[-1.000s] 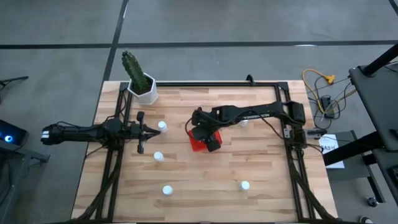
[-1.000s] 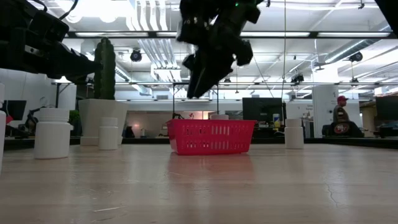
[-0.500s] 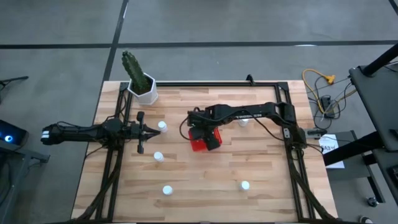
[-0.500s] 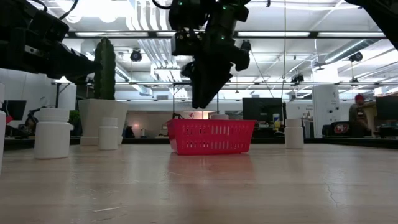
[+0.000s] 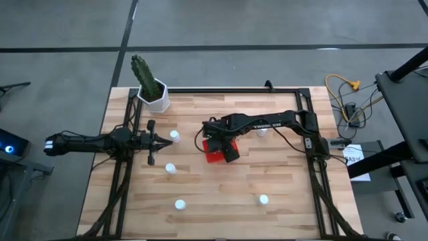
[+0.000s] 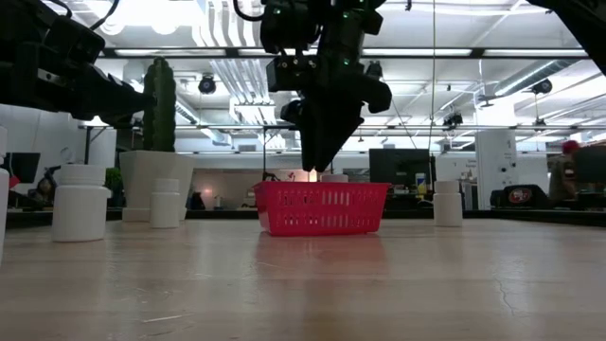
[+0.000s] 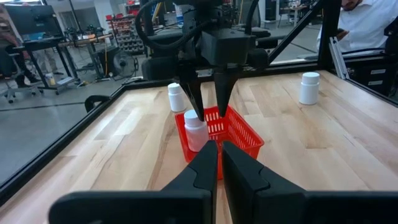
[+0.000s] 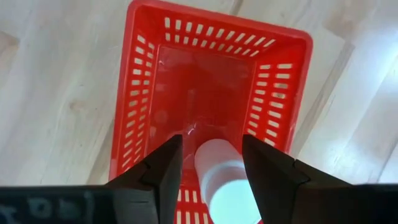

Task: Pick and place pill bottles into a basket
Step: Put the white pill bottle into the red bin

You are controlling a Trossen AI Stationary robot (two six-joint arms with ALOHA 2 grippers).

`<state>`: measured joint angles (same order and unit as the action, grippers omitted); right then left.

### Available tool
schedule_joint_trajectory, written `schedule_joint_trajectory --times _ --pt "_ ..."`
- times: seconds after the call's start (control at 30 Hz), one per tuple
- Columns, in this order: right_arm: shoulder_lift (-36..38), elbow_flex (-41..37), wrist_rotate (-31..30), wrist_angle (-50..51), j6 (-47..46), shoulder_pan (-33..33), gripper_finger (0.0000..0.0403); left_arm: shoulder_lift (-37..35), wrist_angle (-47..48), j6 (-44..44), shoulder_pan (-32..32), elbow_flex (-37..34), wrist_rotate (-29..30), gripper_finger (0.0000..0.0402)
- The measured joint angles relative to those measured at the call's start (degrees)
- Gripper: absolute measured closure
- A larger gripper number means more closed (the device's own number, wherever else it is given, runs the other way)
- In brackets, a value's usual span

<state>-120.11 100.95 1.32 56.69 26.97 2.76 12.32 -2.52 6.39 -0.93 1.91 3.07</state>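
Observation:
The red basket (image 5: pixel 212 157) stands mid-table; it also shows in the low view (image 6: pixel 322 208) and the right wrist view (image 8: pixel 134 112). One white pill bottle (image 8: pixel 217 174) stands upright inside it, at the end nearer my left arm (image 7: pixel 196 135). My right gripper (image 8: pixel 211 140) points down over the basket, open, its fingertips at the height of the bottle's cap, both to one side of it (image 7: pixel 209 115). My left gripper (image 5: pixel 160 140) hovers shut and empty over the table's left part. Several more bottles stand on the table, one (image 5: pixel 174 136) just past my left gripper.
Loose bottles stand at the left (image 5: pixel 170 168), near left (image 5: pixel 179 204), near right (image 5: pixel 263 199) and behind my right arm (image 5: pixel 262 132). A white pot with a cactus (image 5: pixel 155 97) stands at the far left corner. Black frame rails run along the table's sides.
My right gripper has come down toward the basket, shifting slightly toward the table's right edge, and has turned from a slant to pointing straight down. Its fingertips are now just above the basket's rim.

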Motion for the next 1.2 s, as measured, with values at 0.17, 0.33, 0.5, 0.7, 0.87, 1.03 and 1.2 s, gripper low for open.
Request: schedule_joint_trajectory --times 0.17,0.33,0.5,0.7,0.87,1.03,1.2 --pt "0.00 -0.09 0.00 0.08 -0.43 0.00 0.0248 0.02 0.02 0.00 0.00 0.00 0.00 0.0396" --pt "0.00 -0.11 0.00 0.38 -1.06 0.00 0.0248 0.02 0.01 0.00 -0.01 0.00 0.00 0.0396" --pt "0.00 -0.13 -0.76 1.08 -1.30 0.00 0.0248 0.02 0.02 0.00 -0.02 0.00 0.00 0.0396" --pt "0.00 -0.13 -1.77 1.81 -1.47 0.00 0.0248 0.02 0.00 0.00 0.00 0.00 0.00 0.0396" --pt "0.00 -0.13 -1.81 1.97 -2.01 0.00 0.0248 0.02 0.02 0.00 0.00 0.00 0.00 0.0396" --pt "0.00 -0.13 -1.96 3.51 -2.75 0.02 0.0248 0.02 0.00 0.00 0.00 0.00 -0.02 0.0396" --pt "0.00 -0.13 -1.96 3.58 -3.09 0.00 0.0248 0.02 0.00 0.00 -0.01 0.00 -0.02 0.0396"
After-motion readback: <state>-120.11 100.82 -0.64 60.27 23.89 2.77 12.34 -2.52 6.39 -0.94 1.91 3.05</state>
